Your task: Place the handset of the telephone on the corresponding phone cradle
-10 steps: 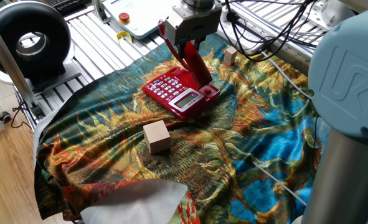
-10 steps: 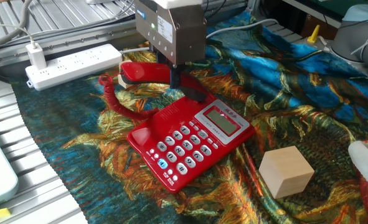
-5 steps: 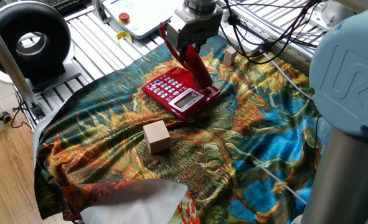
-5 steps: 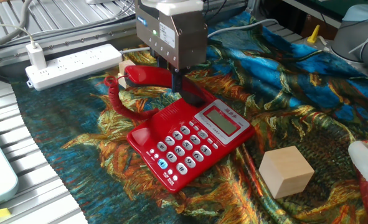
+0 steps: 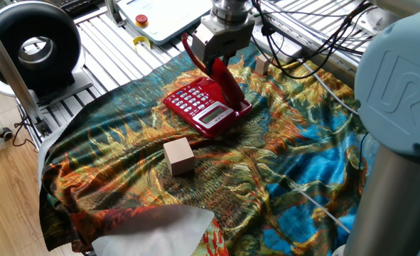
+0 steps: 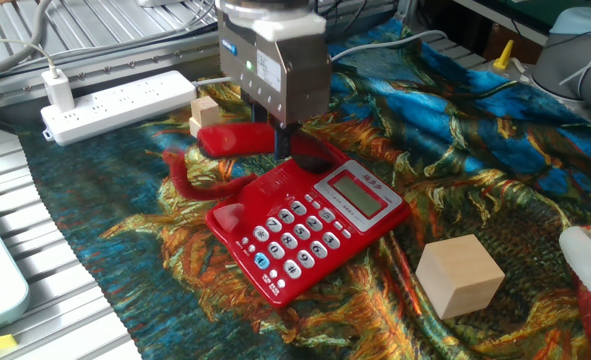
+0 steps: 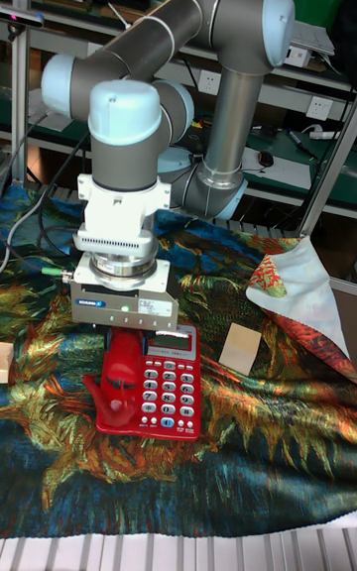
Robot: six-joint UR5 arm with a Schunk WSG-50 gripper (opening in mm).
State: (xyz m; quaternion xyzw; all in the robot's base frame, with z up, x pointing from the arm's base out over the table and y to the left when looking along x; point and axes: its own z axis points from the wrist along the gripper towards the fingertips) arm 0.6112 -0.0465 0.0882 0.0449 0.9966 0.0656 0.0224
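— Red and glossy, that curved handset point(image 6: 233, 139): where is it?
— Clamped in the tool point(image 6: 283, 150), tilted over the phone cradle point(image 7: 117, 395) of the telephone point(image 6: 305, 225), its far end raised.
— Anything else?
— A tan wooden cube point(image 6: 459, 276) on the patterned cloth point(image 5: 281, 156).

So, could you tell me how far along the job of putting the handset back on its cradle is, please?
Done: the hand has gripped the handset and carries it above the telephone, over its cradle side. In hand: the handset looks tilted, its far end near the phone cradle, its other end raised. Left: lower it flat into the cradle and open the hand. Whether it touches the base already, I cannot tell.
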